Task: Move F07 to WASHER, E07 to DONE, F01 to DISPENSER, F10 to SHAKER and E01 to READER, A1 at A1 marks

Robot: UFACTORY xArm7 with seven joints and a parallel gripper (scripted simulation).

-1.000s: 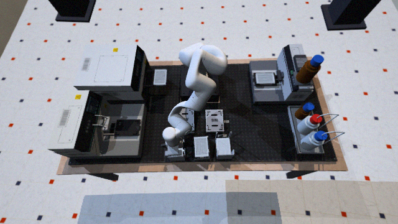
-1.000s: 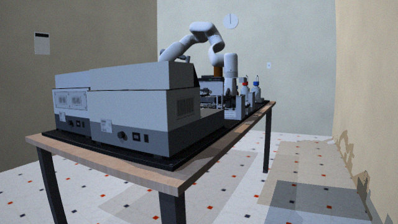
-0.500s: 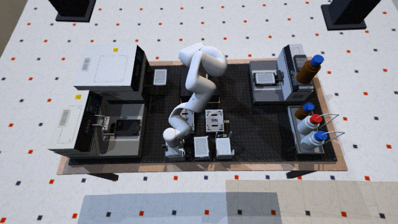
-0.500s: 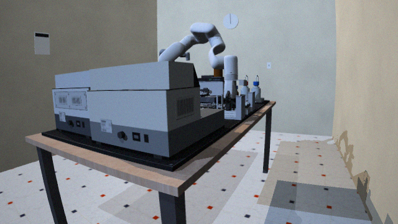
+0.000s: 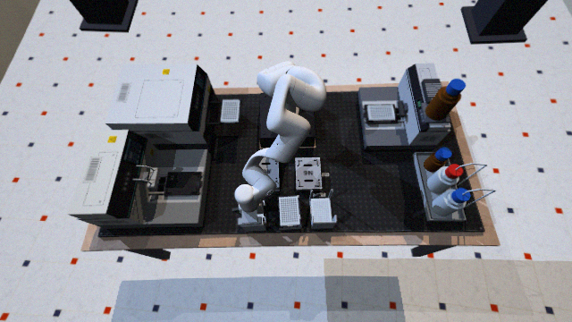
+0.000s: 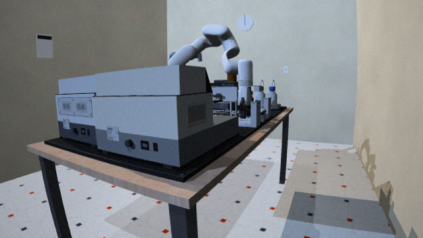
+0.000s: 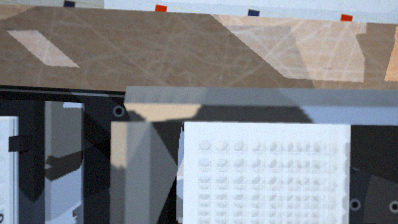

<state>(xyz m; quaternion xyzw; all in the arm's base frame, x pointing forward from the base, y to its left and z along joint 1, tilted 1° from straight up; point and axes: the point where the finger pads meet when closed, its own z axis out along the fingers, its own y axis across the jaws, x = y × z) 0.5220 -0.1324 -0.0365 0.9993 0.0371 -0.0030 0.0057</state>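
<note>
tiled floor with red and dark dots, tan walls, wooden table (image 6: pixel 185 195) carrying a black deck (image 5: pixel 380 197). white arm (image 5: pixel 286 116) folds down from the deck middle toward the front edge; its wrist end (image 5: pixel 247 197) sits over a rack at the front, the leftmost of 3 in the top view. pincer fingers not visible in any view; pincer is spread fully apart and holds nothing.

wrist view looks straight down: a white well plate (image 7: pixel 265 175) lies directly below, slightly right of centre, set down between grey rack walls (image 7: pixel 131 170). edge of another white plate (image 7: pixel 7 170) shows at the far left. table edge and floor are beyond, at the top.

top view: just right of the pincer a white plate (image 5: pixel 290 210) sits in a front rack, and right of that a second rack with a plate (image 5: pixel 322 211). behind those, the n6 nest (image 5: pixel 308 173), bare. far behind and left of the pincer, a plate (image 5: pixel 230 110) sits beside a large grey instrument (image 5: pixel 156 96). left of the pincer a second grey instrument (image 5: pixel 103 183) with a dark bare nest (image 5: pixel 183 183). well off to the right rear, a plate (image 5: pixel 381 113) sits on a grey unit (image 5: pixel 384 134). bottles (image 5: pixel 442 179) in a tray at far right.

plate labels too small to read.
</note>
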